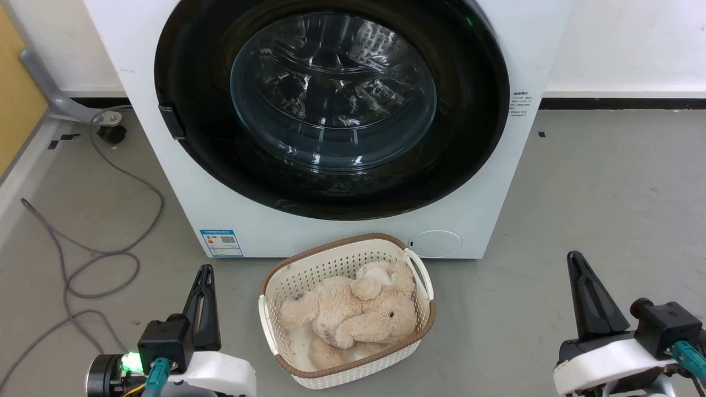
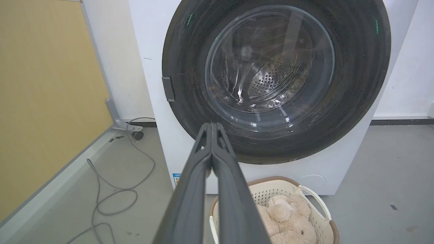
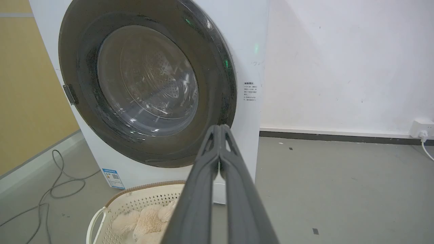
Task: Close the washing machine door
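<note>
The white washing machine (image 1: 474, 220) stands ahead on the grey floor, with a small blue label (image 1: 221, 243) low on its front. Its round glossy black door (image 1: 469, 138) with the clear glass bowl centre (image 1: 333, 91) lies flat against the machine's front, and the steel drum shows through the glass. The washing machine door (image 2: 356, 84) also faces the left wrist view, and the door (image 3: 217, 101) shows in the right wrist view. My left gripper (image 1: 205, 271) is low at the left, fingers together and empty. My right gripper (image 1: 573, 258) is low at the right, also shut and empty. Both are well short of the machine.
A cream basket (image 1: 424, 286) holding a beige plush toy (image 1: 353, 311) sits on the floor right before the machine, between my grippers. A grey cable (image 1: 110, 253) loops over the floor at the left. A yellow panel (image 2: 44, 95) borders the left; a white wall (image 3: 339, 67) and socket (image 3: 420, 127) are at the right.
</note>
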### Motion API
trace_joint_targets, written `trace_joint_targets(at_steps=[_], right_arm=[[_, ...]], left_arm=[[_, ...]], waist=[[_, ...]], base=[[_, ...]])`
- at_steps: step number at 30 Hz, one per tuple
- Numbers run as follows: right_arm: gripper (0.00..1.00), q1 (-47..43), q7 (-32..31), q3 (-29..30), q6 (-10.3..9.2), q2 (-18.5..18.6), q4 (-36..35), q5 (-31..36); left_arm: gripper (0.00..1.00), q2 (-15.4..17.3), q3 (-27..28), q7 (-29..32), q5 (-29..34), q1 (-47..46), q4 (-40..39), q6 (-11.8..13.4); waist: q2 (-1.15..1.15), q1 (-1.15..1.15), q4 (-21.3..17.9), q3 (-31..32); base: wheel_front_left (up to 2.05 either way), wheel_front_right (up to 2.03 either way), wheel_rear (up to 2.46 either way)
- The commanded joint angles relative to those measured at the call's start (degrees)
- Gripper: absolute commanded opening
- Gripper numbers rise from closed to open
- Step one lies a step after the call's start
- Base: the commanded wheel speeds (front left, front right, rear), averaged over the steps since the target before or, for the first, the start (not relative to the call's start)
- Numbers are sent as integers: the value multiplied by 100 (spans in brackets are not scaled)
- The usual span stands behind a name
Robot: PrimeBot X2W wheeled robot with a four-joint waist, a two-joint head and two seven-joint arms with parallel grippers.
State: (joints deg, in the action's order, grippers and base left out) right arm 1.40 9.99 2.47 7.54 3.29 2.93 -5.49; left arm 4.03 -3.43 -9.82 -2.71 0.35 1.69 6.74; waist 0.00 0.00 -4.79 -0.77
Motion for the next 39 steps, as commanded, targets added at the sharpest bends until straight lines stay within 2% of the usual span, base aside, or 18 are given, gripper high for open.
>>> trace_joint_targets(at_steps=[1, 39], right_arm=[[0, -50, -42, -17, -2, -14, -52, 37], [0, -93, -494, -125, -4, -27, -166, 279]], left_arm=[[0, -22, 20, 40, 37, -12, -27, -50], [0, -66, 173, 485, 147, -23, -94, -345]], waist=[[0, 0, 12, 2], [0, 0, 233, 37]], base=[[0, 0, 0], [0, 0, 0]])
